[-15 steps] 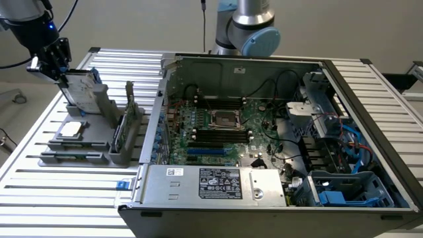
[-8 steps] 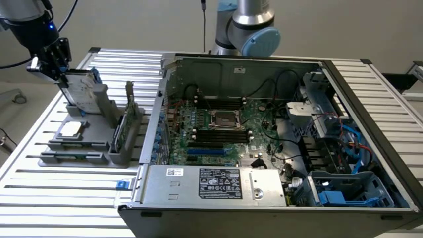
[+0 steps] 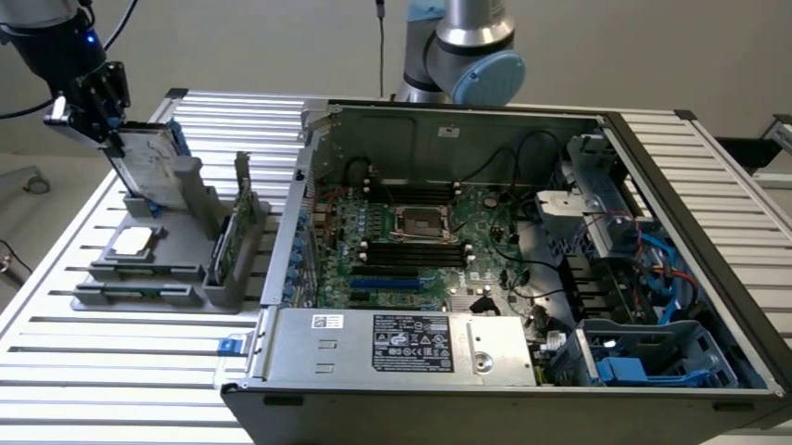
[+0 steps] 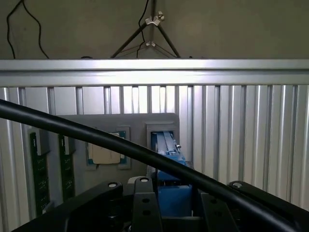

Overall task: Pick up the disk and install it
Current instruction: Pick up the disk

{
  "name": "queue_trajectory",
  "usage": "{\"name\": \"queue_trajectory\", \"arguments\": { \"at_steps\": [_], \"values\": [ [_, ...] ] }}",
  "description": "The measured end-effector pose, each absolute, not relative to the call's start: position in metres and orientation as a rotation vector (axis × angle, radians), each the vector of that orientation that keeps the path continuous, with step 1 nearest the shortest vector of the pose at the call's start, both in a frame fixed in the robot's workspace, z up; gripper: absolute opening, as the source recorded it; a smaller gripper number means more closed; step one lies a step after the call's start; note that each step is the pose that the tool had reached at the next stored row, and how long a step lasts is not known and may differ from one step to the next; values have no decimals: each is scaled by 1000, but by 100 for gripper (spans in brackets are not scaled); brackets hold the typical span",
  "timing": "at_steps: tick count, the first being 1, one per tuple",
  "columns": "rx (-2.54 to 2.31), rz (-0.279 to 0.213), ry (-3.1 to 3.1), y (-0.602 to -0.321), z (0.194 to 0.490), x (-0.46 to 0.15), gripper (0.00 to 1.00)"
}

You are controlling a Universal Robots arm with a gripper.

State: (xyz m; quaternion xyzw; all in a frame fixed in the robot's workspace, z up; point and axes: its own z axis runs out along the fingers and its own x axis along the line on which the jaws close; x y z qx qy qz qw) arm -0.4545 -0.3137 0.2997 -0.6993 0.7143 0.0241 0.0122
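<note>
**Exterior view.** The tool (image 3: 109, 125) sits at the upper left over a ribbed metal tabletop (image 3: 111, 352) and pinches the top edge of the disk (image 3: 151, 165). The disk is a flat silver-grey slab with a white printed label and a bright blue plastic frame. It leans at a tilt, with its lower end in the tall slot of a matte grey holder (image 3: 136, 295). The label's print is too small to read.

One square silver chip (image 3: 133, 241) lies flat in a recess of the same holder. A thin green card (image 3: 226, 243) stands on edge to the exterior view's right of the chip.

Beside the holder lies one open computer case (image 3: 433, 120) of grey sheet metal. Inside is a green motherboard (image 3: 371, 246) with one square metal socket (image 3: 418, 222). At the near edge is a boxy steel power supply (image 3: 495, 357) carrying a black sticker with white print I cannot read.

**Wrist view.** The tool's (image 4: 176, 212) black fingers (image 4: 144, 205) flank the disk's (image 4: 164, 142) blue frame and press against it. The disk runs from them into the holder's (image 4: 140, 121) slot. The chip (image 4: 104, 153) sits beside that slot. Two green cards (image 4: 38, 169) stand further along. One black cable (image 4: 96, 137) crosses the foreground.
</note>
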Motion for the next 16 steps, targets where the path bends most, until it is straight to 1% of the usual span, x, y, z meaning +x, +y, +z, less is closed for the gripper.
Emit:
{"name": "queue_trajectory", "arguments": {
  "at_steps": [16],
  "values": [
    [-2180,76,2228,-314,372,-447,33]
  ]
}}
